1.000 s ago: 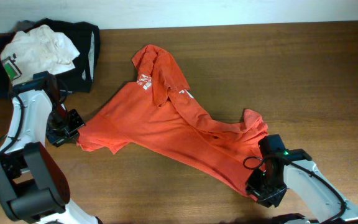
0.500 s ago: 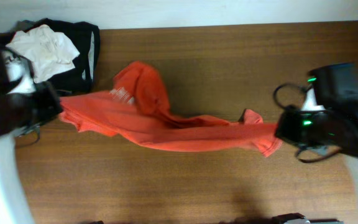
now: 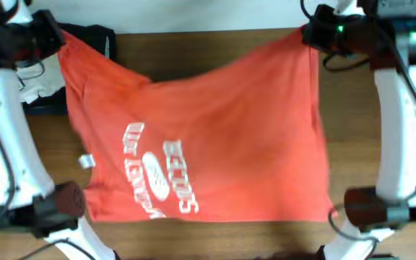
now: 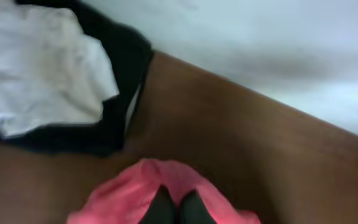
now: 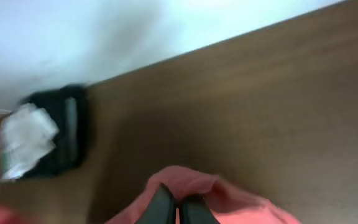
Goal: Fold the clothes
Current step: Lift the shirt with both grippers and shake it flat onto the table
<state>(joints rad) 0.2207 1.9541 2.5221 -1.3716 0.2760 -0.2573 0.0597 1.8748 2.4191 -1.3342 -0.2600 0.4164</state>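
Orange shirt (image 3: 208, 144) is up: a second ago it lay crumpled on the table (image 3: 215, 40), now it hangs spread wide, far corners clamped in our left gripper (image 3: 56, 36) and right gripper (image 3: 309, 34). We can lay it flat next; other clothes (image 3: 96, 40) sit far left.

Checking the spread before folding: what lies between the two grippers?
The orange T-shirt, stretched from the left gripper to the right gripper, shown in the overhead view.

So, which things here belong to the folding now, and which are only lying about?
In the job: orange T-shirt, left gripper, right gripper, both shut on it.
Lying about: white garment, black garment under it.
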